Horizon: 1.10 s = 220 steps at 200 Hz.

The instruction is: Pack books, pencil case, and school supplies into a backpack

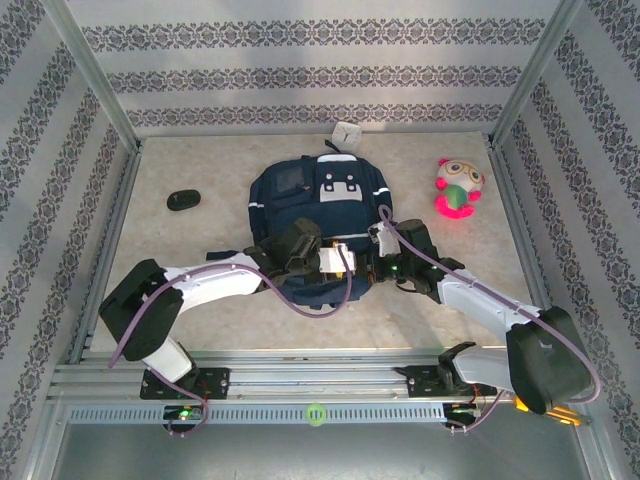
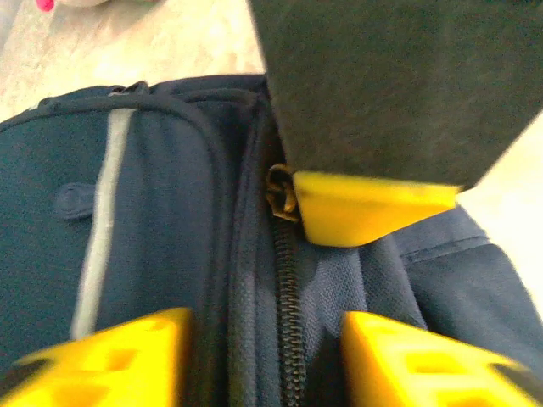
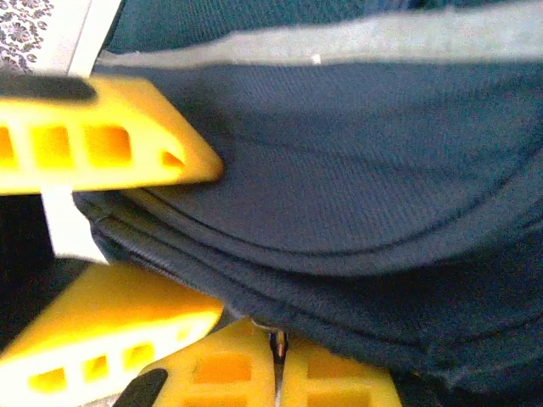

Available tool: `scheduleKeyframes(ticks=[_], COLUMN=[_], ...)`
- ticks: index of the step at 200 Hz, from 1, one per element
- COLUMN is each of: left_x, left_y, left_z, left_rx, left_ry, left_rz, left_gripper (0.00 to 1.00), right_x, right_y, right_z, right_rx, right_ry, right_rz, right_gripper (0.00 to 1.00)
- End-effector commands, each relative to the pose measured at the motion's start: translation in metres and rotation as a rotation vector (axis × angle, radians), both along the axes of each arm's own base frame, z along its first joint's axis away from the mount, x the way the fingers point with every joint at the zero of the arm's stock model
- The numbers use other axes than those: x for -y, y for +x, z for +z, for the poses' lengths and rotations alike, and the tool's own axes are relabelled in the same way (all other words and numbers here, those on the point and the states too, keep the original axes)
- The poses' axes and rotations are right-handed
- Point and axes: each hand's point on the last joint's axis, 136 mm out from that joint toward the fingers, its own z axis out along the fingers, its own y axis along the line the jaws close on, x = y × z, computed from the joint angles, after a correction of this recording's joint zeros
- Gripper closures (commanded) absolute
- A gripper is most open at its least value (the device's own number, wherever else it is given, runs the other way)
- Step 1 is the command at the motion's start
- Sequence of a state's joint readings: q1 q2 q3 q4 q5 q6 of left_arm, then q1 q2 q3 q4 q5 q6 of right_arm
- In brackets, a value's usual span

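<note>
Overhead, beige mottled table (image 1: pixel 200 165), striped patterned walls (image 1: pixel 300 75), metal posts (image 1: pixel 95 75), backpack (image 1: pixel 300 205) central.

- Large navy-blue fabric backpack (image 1: pixel 315 205): light grey stripe, white and grey patches near its top.
- Round plush toy (image 1: pixel 458 188), by the counter's far right corner: pink and green, pale face.
- Small oval object (image 1: pixel 183 200): black.
- Counter (image 1: pixel 190 170): beige, marbled.
- Left tool (image 2: pixel 265 356) and right tool (image 3: pixel 216 236): yellow fingers.
- Walls (image 1: pixel 300 75): pale stripes, dark floral bands.

Bright, even overhead light, shadows faint. Close to the left wrist camera the left fingers (image 2: pixel 110 360) smear; the backpack (image 2: pixel 161 220) beyond them is sharp.
</note>
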<state>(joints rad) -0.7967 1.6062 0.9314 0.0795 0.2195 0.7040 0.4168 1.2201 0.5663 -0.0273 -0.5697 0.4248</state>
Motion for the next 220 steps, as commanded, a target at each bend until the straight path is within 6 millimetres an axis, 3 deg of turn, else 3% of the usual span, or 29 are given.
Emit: scheduleKeyframes(ticks=[1, 19, 51, 68, 94, 109, 120, 136, 152, 185, 220], left_x=[-0.01, -0.027, -0.063, -0.079, -0.097, -0.1, -0.097, -0.089, -0.072, -0.031, -0.008], left_y=[0.017, 0.008, -0.016, -0.031, -0.043, -0.044, -0.042, -0.037, -0.031, -0.024, -0.017], left_z=[0.015, 0.022, 0.035, 0.032, 0.021, 0.02, 0.026, 0.039, 0.054, 0.058, 0.036], left_rx=[0.045, -0.021, -0.09, -0.106, -0.134, -0.14, -0.144, -0.145, -0.106, -0.029, -0.013], left_ry=[-0.018, -0.045, -0.076, -0.045, -0.014, -0.019, -0.052, -0.094, -0.117, -0.103, -0.067], left_rz=[0.061, 0.04, -0.027, -0.053, -0.04, -0.024, -0.009, 0.02, 0.061, 0.122, 0.13], left_gripper=[0.92, 0.97, 0.98, 0.98, 0.94, 0.87, 0.75, 0.47, 0.31, 0.14, 0.16], right_x=[0.004, 0.018, 0.049, 0.06, 0.049, 0.038, 0.031, 0.024, 0.021, 0.018, 0.016], right_y=[0.008, 0.011, 0.03, 0.041, 0.045, 0.041, 0.037, 0.032, 0.029, 0.026, 0.025], right_z=[0.008, 0.003, 0.001, 0.004, 0.01, 0.011, 0.012, 0.011, 0.009, 0.008, 0.013], right_rx=[0.064, 0.049, 0.037, 0.04, 0.038, 0.043, 0.049, 0.049, 0.047, 0.042, 0.049], right_ry=[-0.018, -0.034, -0.03, -0.018, 0.026, 0.035, 0.03, 0.027, 0.024, 0.027, 0.035], right_rz=[-0.007, -0.044, -0.152, -0.19, -0.143, -0.105, -0.079, -0.06, -0.054, -0.051, -0.042], right_gripper=[1.0, 1.0, 1.0, 1.0, 1.0, 1.0, 1.0, 1.0, 1.0, 1.0, 1.0])
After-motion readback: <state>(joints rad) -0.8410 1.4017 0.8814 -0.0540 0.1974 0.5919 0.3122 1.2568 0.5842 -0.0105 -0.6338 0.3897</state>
